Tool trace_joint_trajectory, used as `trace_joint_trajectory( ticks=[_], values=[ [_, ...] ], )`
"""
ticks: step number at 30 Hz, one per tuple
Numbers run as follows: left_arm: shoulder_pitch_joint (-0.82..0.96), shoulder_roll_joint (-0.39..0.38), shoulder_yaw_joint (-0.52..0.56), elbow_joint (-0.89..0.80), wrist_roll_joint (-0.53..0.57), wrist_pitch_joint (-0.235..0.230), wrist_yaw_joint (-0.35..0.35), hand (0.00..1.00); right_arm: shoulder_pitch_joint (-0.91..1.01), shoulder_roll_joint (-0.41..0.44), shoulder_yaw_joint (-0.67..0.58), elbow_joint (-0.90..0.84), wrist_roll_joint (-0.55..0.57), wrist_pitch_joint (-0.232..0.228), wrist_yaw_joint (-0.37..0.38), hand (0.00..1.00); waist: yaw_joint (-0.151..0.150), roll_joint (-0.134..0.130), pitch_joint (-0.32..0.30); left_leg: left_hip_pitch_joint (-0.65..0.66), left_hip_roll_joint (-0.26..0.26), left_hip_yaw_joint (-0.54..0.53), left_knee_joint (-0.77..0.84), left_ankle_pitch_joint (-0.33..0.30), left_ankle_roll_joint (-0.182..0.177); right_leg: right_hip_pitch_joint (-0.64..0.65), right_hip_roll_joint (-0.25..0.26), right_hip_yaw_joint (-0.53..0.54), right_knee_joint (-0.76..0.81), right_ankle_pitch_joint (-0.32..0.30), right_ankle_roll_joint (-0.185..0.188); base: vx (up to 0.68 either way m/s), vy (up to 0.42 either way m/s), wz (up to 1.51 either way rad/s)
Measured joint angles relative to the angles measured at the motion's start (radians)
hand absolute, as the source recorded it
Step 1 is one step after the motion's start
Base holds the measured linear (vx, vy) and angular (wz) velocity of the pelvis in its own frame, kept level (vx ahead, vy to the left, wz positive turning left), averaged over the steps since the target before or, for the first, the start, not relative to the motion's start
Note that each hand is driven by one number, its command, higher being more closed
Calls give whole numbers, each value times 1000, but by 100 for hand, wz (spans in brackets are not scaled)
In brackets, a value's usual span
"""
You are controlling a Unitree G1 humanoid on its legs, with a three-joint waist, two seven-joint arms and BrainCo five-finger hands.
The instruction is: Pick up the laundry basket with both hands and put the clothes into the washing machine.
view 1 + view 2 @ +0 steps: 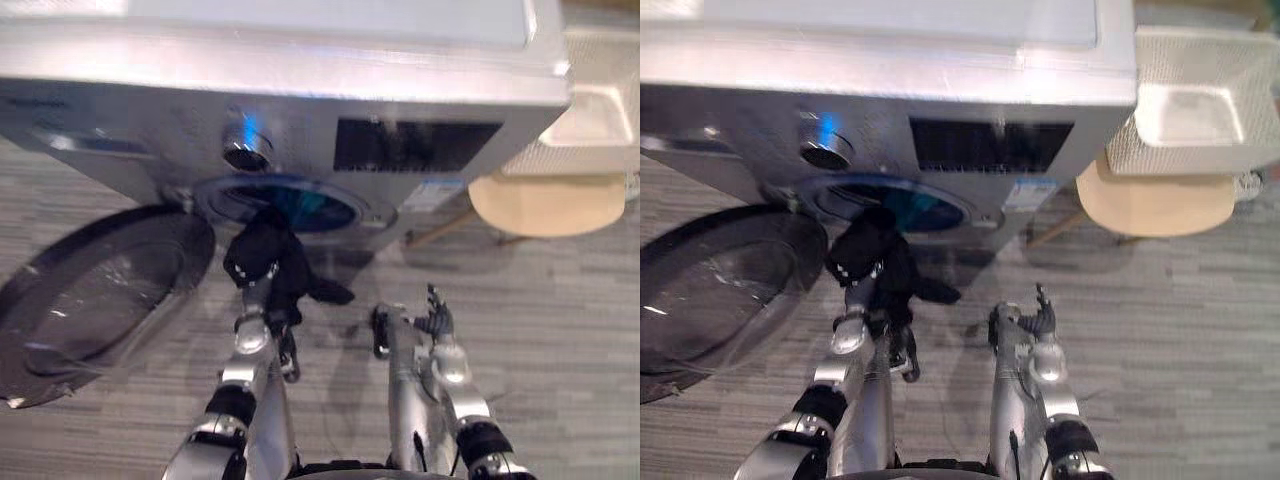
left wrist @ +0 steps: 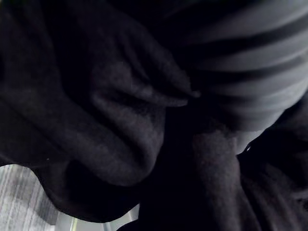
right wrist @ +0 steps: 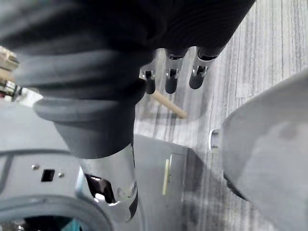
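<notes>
Clothes (image 1: 268, 262), left eye view: a dark, soft bundle draped over the left hand (image 1: 260, 292), hanging just in front of the drum opening (image 1: 295, 203) of the washing machine (image 1: 300, 90). The door (image 1: 95, 290) stands wide open to the left.
Handling: probably light and limp, and not slippery. One loose end droops to the right and could catch on the opening's rim, so a bunched hold near the middle looks best.
Right hand (image 1: 433, 318): away from the cloth, holding nothing.
Laundry basket (image 1: 1185, 150), right eye view: white and perforated, on a round stool (image 1: 1160, 205) beside the machine, well apart from both hands. Its far side is cut off by the frame edge.
Drum interior: a blue glow and dark. Whether anything lies inside cannot be told.
Left wrist view: folds of the cloth crowd right up to the camera, with a strip of floor (image 2: 19, 197) at one corner. How the left hand grips the cloth cannot be told.
Right wrist view: fingers (image 3: 171, 79) straight and relaxed, empty, above the floor near the machine's front.
</notes>
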Motion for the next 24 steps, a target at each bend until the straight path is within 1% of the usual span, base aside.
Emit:
trace_joint_trajectory(
  ticks=[3, 5, 6, 8, 10, 11, 13, 15, 16, 18, 19, 21, 24],
  values=[
    [-71, -1, 1, -86, 2, 0, 17, 100, -12, 14, -4, -64, 45, -13, -18, 0, -3, -7, 22, -100, 19, -14, 84, -16, 5, -98, 4, -2, 78, -2, -8, -67, -39, -11],
    [-172, 7, 1, -125, 10, 0, 24, 100, -17, 23, -19, -133, 65, -22, -21, 0, -5, -9, 29, -203, 30, -41, 160, -33, 2, -196, 11, -2, 150, -15, -14, -46, -61, -3],
    [-196, 12, -1, -131, 12, 0, 31, 100, -20, 24, -20, -146, 66, -26, -21, 0, -5, -10, 29, -223, 34, -47, 177, -36, 1, -215, 12, -3, 165, -18, -13, -41, -53, 3],
    [-288, 38, -5, -146, 39, 1, 40, 100, -23, 24, -23, -191, 66, -44, -21, 0, -9, -16, 33, -285, 35, -62, 222, -45, -4, -276, 11, -3, 218, -33, -17, -46, -64, 7],
    [-358, 64, -4, -150, 50, 2, 50, 100, -23, 25, -25, -226, 66, -49, -20, 0, -9, -17, 33, -326, 35, -70, 241, -45, -4, -315, 10, -4, 240, -36, -20, -58, -64, 6],
    [-429, 96, -4, -154, 64, 2, 59, 100, -23, 25, -25, -262, 64, -58, -19, 0, -12, -18, 33, -366, 35, -77, 257, -45, -4, -354, 10, -4, 256, -40, -21, -72, -65, 5],
    [-501, 136, -1, -153, 75, 4, 62, 100, -25, 25, -25, -297, 62, -60, -17, 0, -20, -18, 33, -404, 35, -83, 269, -45, -4, -388, 11, -5, 268, -40, -20, -64, -53, 4],
    [-617, 186, 14, -120, 91, 5, 60, 100, -30, 24, -24, -329, 56, -72, -11, 0, -33, -20, 32, -447, 36, -90, 290, -45, -5, -431, 13, -5, 287, -38, -24, -19, -17, 0],
    [-650, 194, 19, -106, 92, 9, 60, 100, -30, 24, -25, -336, 55, -79, -10, 0, -33, -20, 32, -456, 36, -91, 292, -45, -5, -441, 13, -4, 289, -37, -24, 0, 0, 0],
    [-776, 225, 29, -45, 110, 22, 58, 100, -30, 26, -21, -369, 54, -92, -2, 0, -40, -22, 31, -496, 37, -94, 300, -44, -4, -477, 15, -7, 292, -34, -27, 7, -5, -4],
    [-802, 238, 28, -30, 116, 25, 58, 100, -31, 26, -19, -376, 54, -97, 3, 0, -44, -23, 31, -505, 38, -96, 302, -44, -4, -485, 15, -8, 292, -34, -26, 17, 2, -7],
    [-888, 289, 28, 14, 135, 35, 57, 100, -29, 38, -14, -406, 55, -106, 13, 0, -60, -28, 29, -544, 46, -102, 313, -44, -4, -516, 22, -15, 291, -30, -25, 21, 5, -11],
    [-954, 332, 25, 44, 155, 48, 59, 100, -20, 45, -7, -435, 55, -126, 18, 0, -66, -41, 28, -576, 57, -100, 317, -44, -4, -549, 31, -22, 288, -24, -25, 18, 4, -12]
  ],
)
